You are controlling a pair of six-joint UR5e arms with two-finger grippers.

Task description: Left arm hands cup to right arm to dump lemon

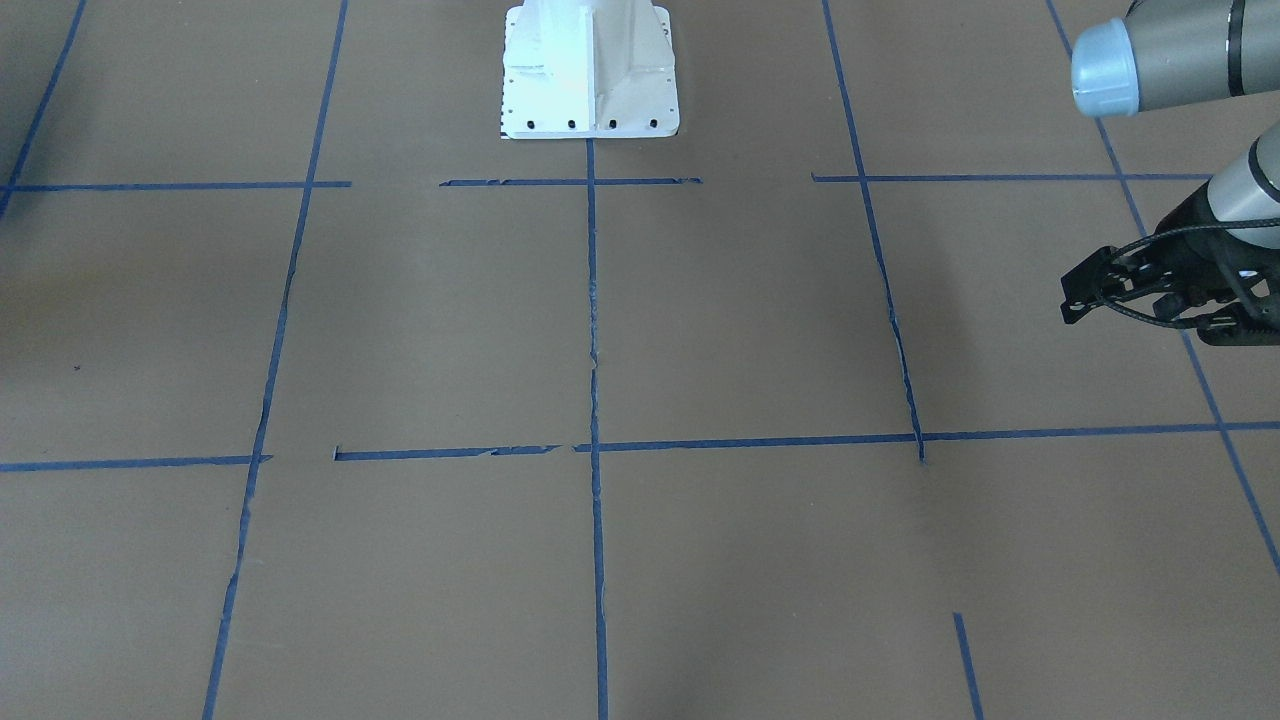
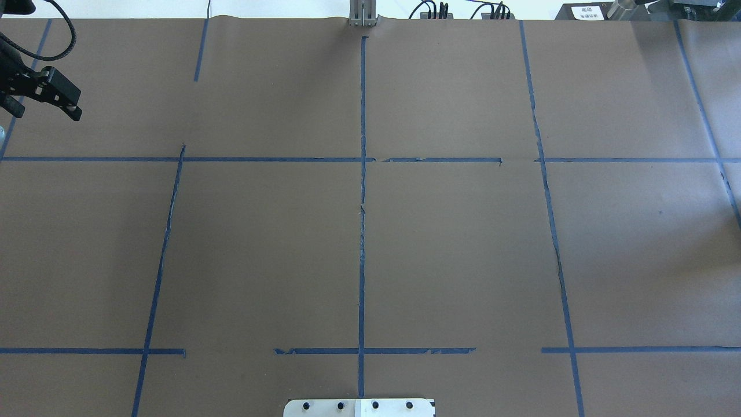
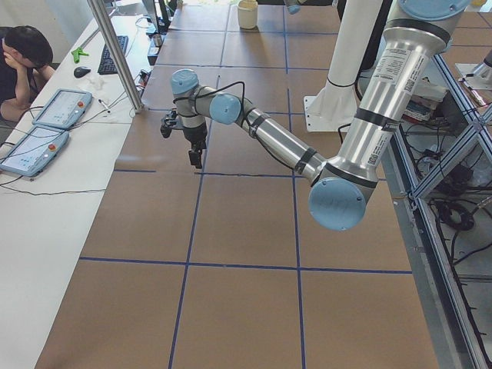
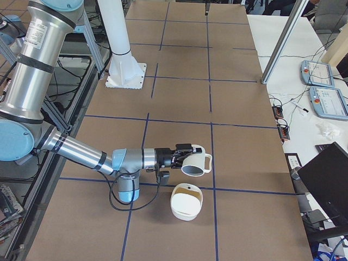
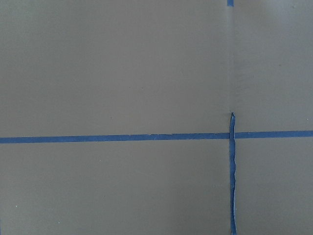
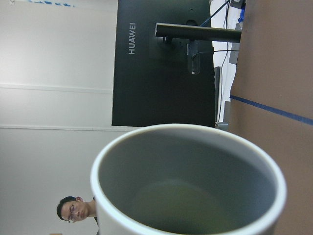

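The white cup (image 4: 197,162) lies tipped on its side in the air at the tip of my right gripper (image 4: 182,156), with its mouth turned sideways above a bowl. The jaws are closed on the cup. The right wrist view looks straight into the cup (image 6: 188,147). A blurred yellow-green patch deep inside it is the cup's bare bottom. My left gripper (image 1: 1072,297) (image 2: 77,106) hangs open and holds nothing. It is over the table's far left side, well away from the cup.
A white bowl (image 4: 186,204) stands on the brown paper just below the cup. The white robot pedestal (image 1: 590,75) is at the table's middle edge. A side bench holds tablets (image 3: 42,127) with a person seated there. A black monitor (image 6: 164,73) stands beyond the table.
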